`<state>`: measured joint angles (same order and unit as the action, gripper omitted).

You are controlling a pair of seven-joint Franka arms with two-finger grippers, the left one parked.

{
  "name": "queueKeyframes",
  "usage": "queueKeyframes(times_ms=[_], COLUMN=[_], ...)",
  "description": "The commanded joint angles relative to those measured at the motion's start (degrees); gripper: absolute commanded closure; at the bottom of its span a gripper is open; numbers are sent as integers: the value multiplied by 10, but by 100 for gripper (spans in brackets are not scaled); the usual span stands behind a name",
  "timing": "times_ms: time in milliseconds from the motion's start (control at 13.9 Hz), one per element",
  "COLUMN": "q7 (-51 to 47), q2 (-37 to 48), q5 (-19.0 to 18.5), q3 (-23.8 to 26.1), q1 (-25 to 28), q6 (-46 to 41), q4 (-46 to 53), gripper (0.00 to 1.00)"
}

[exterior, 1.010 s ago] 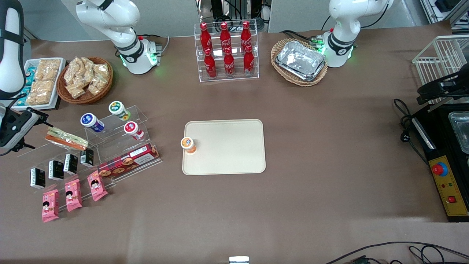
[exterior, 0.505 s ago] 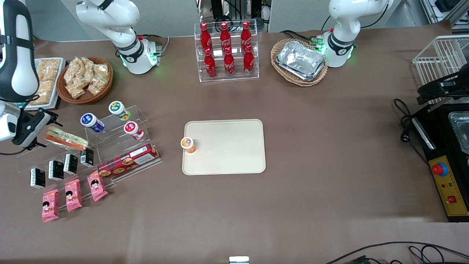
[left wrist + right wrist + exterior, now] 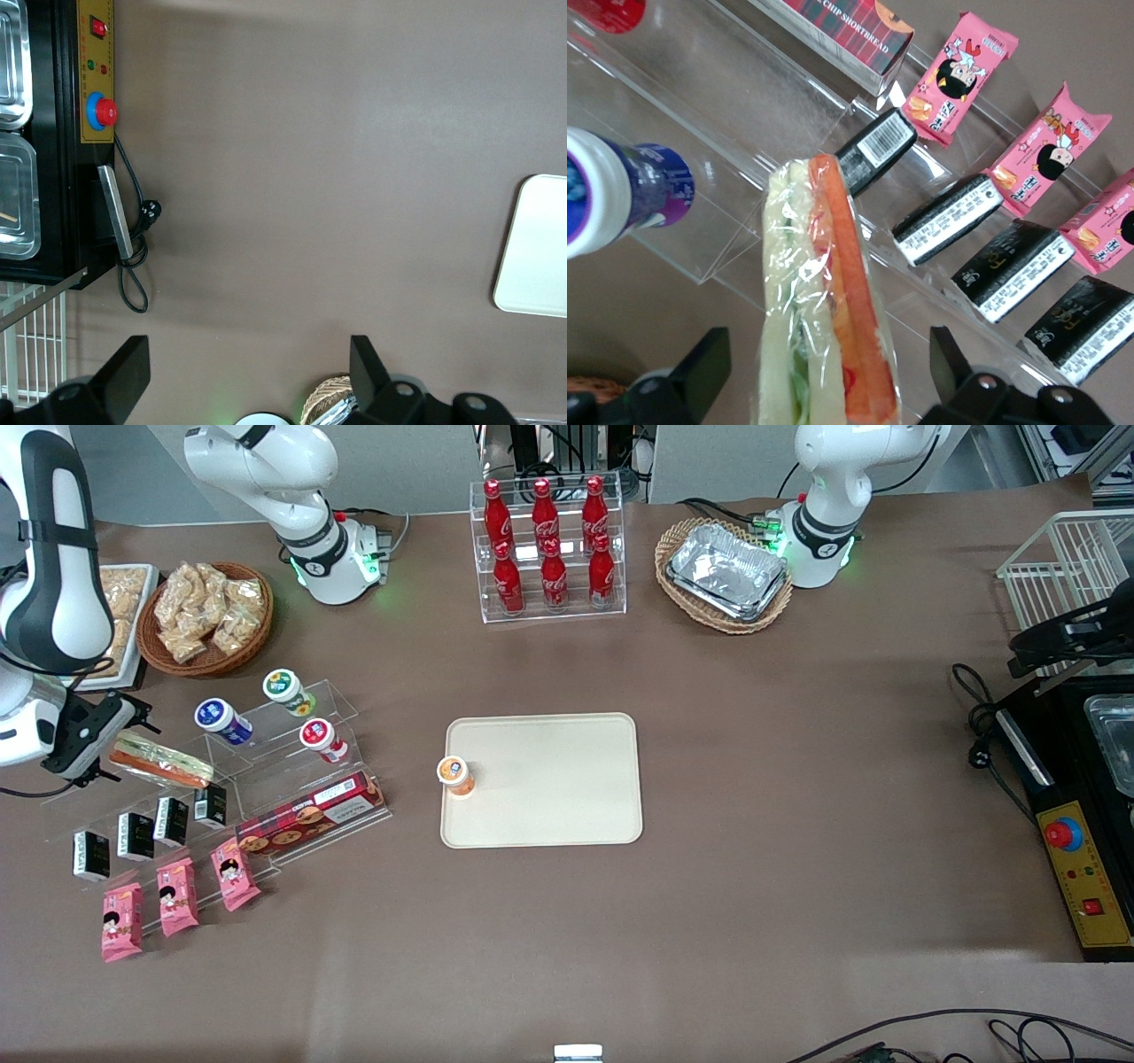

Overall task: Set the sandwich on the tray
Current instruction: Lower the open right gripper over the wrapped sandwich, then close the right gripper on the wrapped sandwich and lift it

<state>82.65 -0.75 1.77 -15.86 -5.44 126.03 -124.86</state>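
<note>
Your sandwich (image 3: 159,759) lies on the clear acrylic step rack (image 3: 266,766) at the front view's left edge, its long axis running from upper left to lower right there, orange layer nearer the camera. Your gripper (image 3: 111,735) hangs at its upper-left end, pointing straight down; the fingers (image 3: 700,367) stand wide open, straddling the wedge, gripping nothing. The tray (image 3: 549,779) sits mid-surface, well apart.
</note>
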Motion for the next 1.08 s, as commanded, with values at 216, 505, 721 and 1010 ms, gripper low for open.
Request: queueKeyframes(times_ms=[216,505,721,1010], q7=[9,8,10,13], q2=[11,5,1,5], q5=[-3,5,5,8], q3=[-4,-7,-14,-14], q1=[-3,-3,-3,0], q6=[56,58,55,51], q4=[-42,-42,-42,-30], gripper=[0,52,100,100])
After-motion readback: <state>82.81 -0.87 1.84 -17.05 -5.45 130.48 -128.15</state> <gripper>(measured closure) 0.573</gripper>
